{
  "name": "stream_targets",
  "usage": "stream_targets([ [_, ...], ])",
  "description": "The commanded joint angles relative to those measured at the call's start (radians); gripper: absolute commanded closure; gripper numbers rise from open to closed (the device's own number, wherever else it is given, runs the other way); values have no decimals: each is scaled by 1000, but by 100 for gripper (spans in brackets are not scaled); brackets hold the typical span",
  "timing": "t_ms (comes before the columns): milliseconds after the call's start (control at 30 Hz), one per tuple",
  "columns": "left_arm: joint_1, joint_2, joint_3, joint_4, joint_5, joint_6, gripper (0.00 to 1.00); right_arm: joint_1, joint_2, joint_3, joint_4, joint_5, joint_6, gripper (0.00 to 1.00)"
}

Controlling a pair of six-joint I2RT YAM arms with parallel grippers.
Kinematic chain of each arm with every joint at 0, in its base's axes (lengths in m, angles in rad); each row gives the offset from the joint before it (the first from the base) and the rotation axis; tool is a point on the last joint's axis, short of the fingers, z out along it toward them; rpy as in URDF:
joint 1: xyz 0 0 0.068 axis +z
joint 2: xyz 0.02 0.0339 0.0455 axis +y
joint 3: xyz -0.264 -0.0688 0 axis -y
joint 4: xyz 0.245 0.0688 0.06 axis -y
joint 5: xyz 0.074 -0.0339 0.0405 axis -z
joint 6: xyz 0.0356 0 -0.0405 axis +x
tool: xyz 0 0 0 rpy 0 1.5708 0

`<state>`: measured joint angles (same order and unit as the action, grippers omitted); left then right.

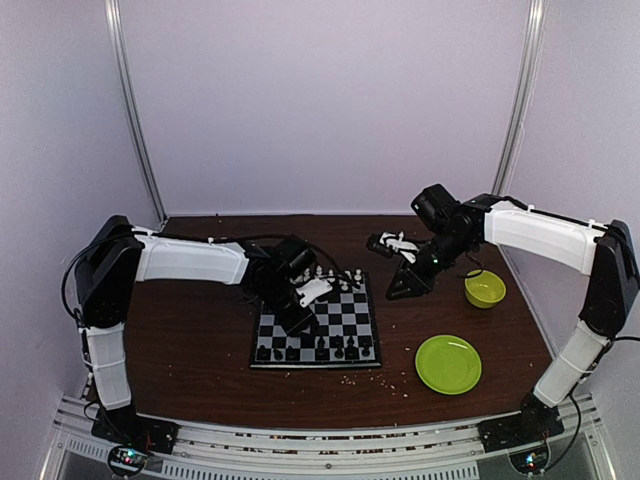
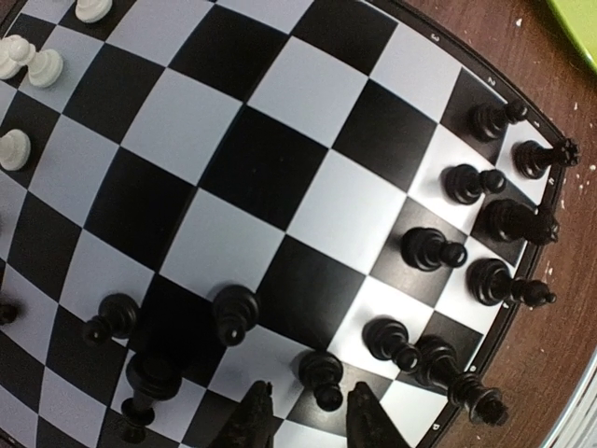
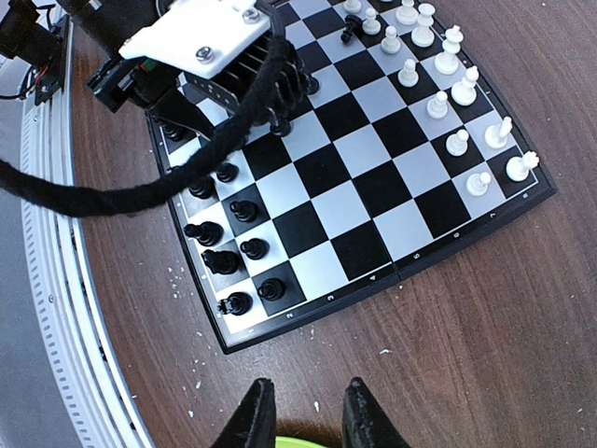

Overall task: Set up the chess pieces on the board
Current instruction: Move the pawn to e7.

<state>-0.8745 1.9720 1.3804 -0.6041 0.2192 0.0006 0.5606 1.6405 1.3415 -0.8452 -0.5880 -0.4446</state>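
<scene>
The board (image 1: 315, 366) lies at the table's middle. Black chess pieces (image 1: 320, 350) fill its near rows and white ones (image 1: 335, 275) stand along its far edge. My left gripper (image 1: 297, 322) hangs low over the near left part of the board. In the left wrist view its jaws (image 2: 310, 417) stand open on either side of a black pawn (image 2: 322, 378), which stands upright on a square with a gap to each finger. My right gripper (image 3: 303, 415) is open and holds nothing, raised over bare table right of the board (image 3: 373, 187).
A round green plate (image 1: 448, 363) lies at the front right and a small green bowl (image 1: 484, 288) behind it. Pale crumbs (image 1: 380, 380) are scattered in front of the board. The left arm (image 3: 205, 47) covers the board's far left corner.
</scene>
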Motion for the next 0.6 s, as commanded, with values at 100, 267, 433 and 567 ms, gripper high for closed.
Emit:
stream_targets([
  [100,-7,22,39,38,-7,-8,73,-2,12,7,-13,-12,-5,75],
  [267,-8,26,38,37,4,-3,83,-2,13,8,-15,-10,-6,75],
  [433,-7,-7,13,24,7,-2,90,-3,14,8,-17,-10,-5,75],
  [567,-9,-55,-32,18,7,-4,91,-2,15,9,-17,-11,-6,75],
])
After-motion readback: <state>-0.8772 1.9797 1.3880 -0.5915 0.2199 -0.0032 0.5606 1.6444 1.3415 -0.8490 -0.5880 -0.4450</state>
